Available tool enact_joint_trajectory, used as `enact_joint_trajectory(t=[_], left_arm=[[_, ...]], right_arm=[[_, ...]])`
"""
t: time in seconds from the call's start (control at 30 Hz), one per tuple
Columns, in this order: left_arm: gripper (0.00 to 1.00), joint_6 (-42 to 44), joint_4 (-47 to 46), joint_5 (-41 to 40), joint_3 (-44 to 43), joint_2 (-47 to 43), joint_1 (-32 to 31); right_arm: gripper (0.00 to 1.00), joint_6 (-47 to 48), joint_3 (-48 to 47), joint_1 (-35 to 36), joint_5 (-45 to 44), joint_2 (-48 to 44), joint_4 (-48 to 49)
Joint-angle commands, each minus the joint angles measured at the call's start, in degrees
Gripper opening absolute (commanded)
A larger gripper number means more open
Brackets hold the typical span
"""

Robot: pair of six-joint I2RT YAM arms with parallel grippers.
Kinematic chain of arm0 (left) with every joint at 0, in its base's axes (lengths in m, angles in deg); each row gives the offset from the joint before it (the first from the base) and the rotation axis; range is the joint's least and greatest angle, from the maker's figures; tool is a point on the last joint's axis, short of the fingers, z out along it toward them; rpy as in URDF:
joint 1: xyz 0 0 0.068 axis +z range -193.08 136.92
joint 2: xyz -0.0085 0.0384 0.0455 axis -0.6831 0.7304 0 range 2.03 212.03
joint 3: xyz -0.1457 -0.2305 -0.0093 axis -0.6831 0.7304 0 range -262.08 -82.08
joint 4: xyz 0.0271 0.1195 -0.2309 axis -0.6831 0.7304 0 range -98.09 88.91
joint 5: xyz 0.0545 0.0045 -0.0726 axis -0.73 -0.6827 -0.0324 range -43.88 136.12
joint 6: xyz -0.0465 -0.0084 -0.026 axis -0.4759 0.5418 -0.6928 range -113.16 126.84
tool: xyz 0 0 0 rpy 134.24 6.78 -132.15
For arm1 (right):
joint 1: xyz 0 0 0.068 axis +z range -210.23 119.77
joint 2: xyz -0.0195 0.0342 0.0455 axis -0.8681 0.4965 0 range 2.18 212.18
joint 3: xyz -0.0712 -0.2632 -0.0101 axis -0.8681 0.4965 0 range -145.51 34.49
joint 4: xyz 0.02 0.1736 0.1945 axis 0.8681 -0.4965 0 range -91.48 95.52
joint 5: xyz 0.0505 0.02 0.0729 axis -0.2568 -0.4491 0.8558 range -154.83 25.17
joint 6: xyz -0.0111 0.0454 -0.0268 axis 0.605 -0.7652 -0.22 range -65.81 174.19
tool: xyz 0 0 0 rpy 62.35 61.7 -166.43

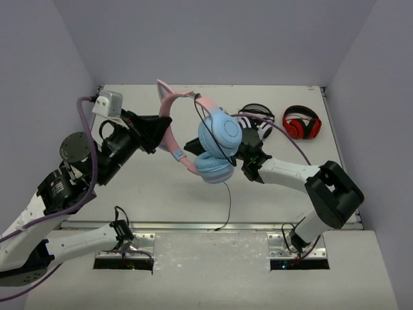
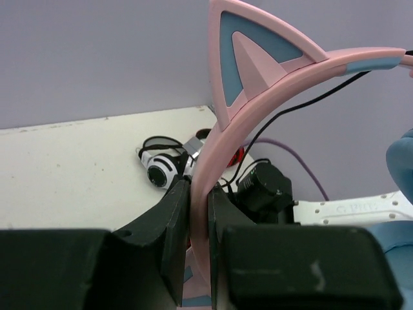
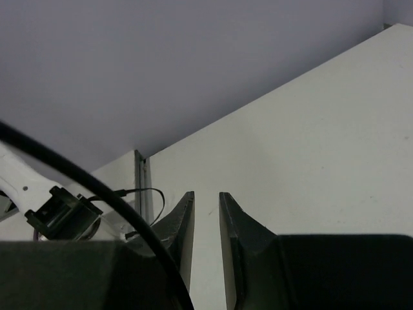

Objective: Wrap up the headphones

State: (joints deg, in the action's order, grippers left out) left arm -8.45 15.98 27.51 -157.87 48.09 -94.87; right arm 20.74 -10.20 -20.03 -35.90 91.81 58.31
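Note:
The headphones hang in the air over the table's middle, with pink headband (image 1: pixel 169 126), cat ear (image 2: pixel 251 58) and light-blue earcups (image 1: pixel 219 132). My left gripper (image 1: pixel 161 129) is shut on the headband (image 2: pixel 258 103), which stands pinched between its jaws (image 2: pixel 199 187). The thin black cable (image 1: pixel 229 200) crosses the upper earcup and hangs down to the table's near edge. My right gripper (image 1: pixel 193 144) reaches in under the earcups, mostly hidden by them. In the right wrist view it (image 3: pixel 206 197) is slightly open and empty; the cable (image 3: pixel 84 177) passes outside its left finger.
White-and-black headphones (image 1: pixel 255 119) and red-and-black headphones (image 1: pixel 302 123) lie at the back right of the table; both also show in the left wrist view (image 2: pixel 161 168). Purple walls close the back and sides.

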Motion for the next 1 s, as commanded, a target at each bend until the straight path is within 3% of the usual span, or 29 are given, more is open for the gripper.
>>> enact_joint_trajectory(t=[0.0,0.03,0.13,0.3,0.43,0.57,0.83,0.97], left_arm=[[0.00,-4.6,-4.8,-7.1,-4.9,-0.9,-0.4],[0.00,-5.1,-4.8,-8.3,-5.2,-0.8,-0.4],[0.00,-6.9,-4.1,-14.1,-6.2,-0.3,-0.4],[0.00,-8.7,-6.1,-20.3,-6.0,0.7,-0.4],[0.00,-10.4,-5.2,-30.8,-8.5,2.8,-0.4],[0.00,-5.5,-8.2,-38.8,-11.0,7.1,-0.4],[0.00,4.1,-13.3,-52.6,-18.1,16.1,-0.1],[0.00,5.4,-13.9,-53.3,-21.0,20.5,2.7]], right_arm=[[0.23,-4.1,-0.6,-0.3,3.2,0.7,7.8],[0.22,-4.4,-0.1,-0.3,3.2,0.8,8.6],[0.01,-5.1,2.7,-0.1,3.2,0.4,9.5],[0.01,-5.6,6.1,1.0,3.1,-0.6,11.4],[0.01,-4.8,10.1,3.6,2.2,-3.0,12.7],[0.02,-3.0,12.1,6.6,1.4,-5.1,11.4],[0.01,4.3,12.1,14.1,-1.8,-11.5,0.0],[0.01,8.7,10.7,17.1,-3.2,-15.5,-7.8]])
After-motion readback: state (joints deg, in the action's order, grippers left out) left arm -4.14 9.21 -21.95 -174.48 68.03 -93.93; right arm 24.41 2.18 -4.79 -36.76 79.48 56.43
